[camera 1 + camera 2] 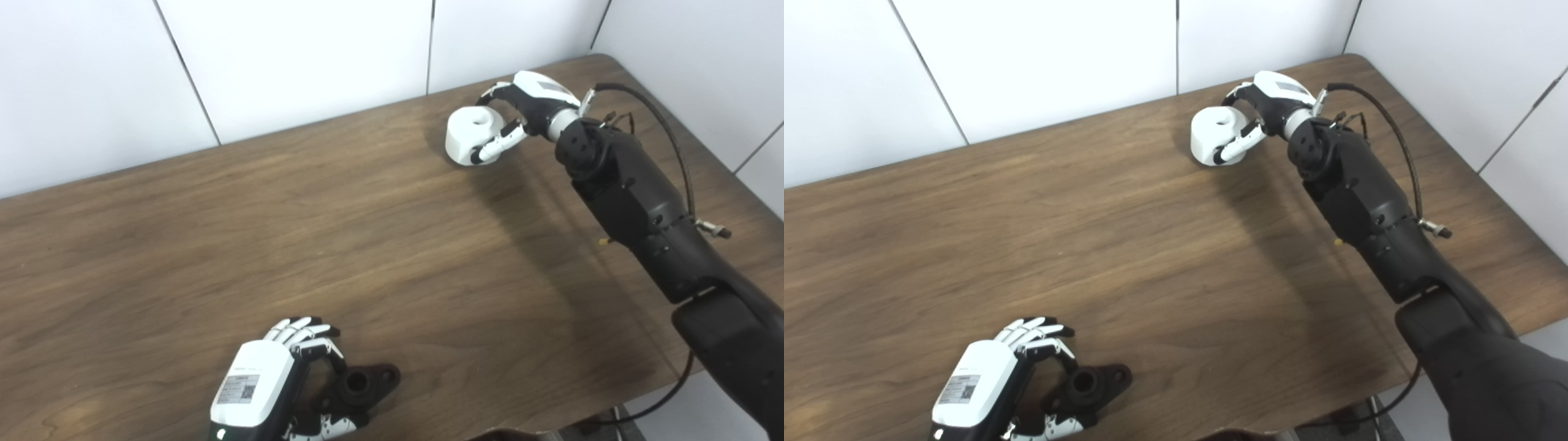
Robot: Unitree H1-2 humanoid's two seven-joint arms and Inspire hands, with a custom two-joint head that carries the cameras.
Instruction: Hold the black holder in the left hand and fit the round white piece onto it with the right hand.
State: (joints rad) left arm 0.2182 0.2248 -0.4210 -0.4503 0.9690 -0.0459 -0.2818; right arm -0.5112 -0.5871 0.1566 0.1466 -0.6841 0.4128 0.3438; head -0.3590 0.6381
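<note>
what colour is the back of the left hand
White, with a small printed label on it; the left hand shows best in the left eye view.

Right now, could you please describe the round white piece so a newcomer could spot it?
On the brown wooden table, look to the far right corner. There the right hand wraps the round white piece, the only white drum-shaped part, with a hole on top.

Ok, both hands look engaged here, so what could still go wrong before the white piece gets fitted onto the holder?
1. The right hand wraps the round white piece only from one side at the table's far edge; it may slip when lifted.
2. The left hand closes around the black holder near the table's front edge; a loose grip could let it twist.
3. The two parts lie far apart, so the long carry risks misaligning the bore.
</note>
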